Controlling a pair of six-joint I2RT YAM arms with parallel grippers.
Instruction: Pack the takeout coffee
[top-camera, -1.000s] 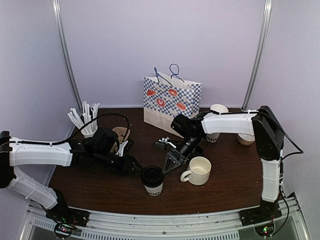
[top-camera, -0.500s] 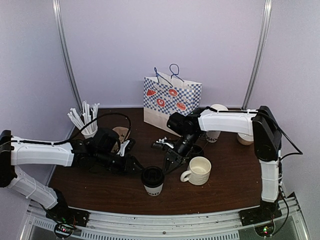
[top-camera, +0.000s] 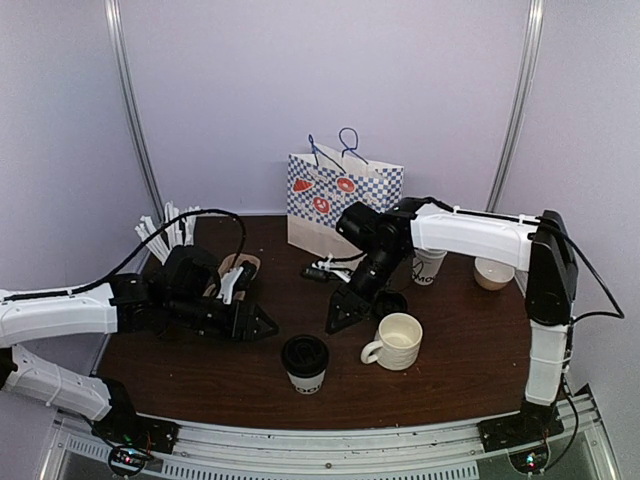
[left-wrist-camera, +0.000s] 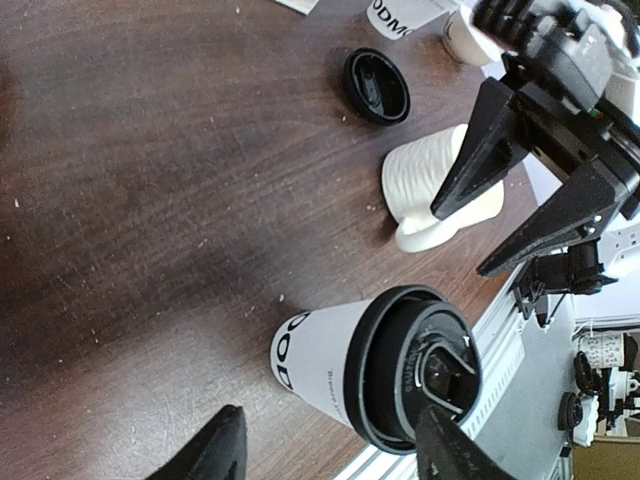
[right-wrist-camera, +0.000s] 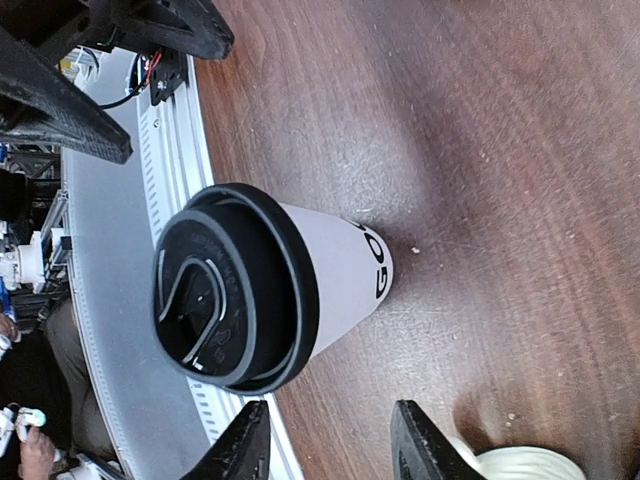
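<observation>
My left fingers (left-wrist-camera: 222, 448) and right fingers (right-wrist-camera: 243, 448) are both apart and empty, the lidded coffee cup (top-camera: 305, 362) standing free between them near the front edge of the desk (top-camera: 200, 375), so a lopsided closing could tip it or shove it into the mug (top-camera: 397, 342).

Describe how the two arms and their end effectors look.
The left arm and right arm are built alike: smooth white tubular links joined by black joint housings. Black cables run along each, one looping free above the left wrist. The left end effector and right end effector are black, each with two flat wedge-shaped fingers tapering to a point. No markings are readable.
</observation>
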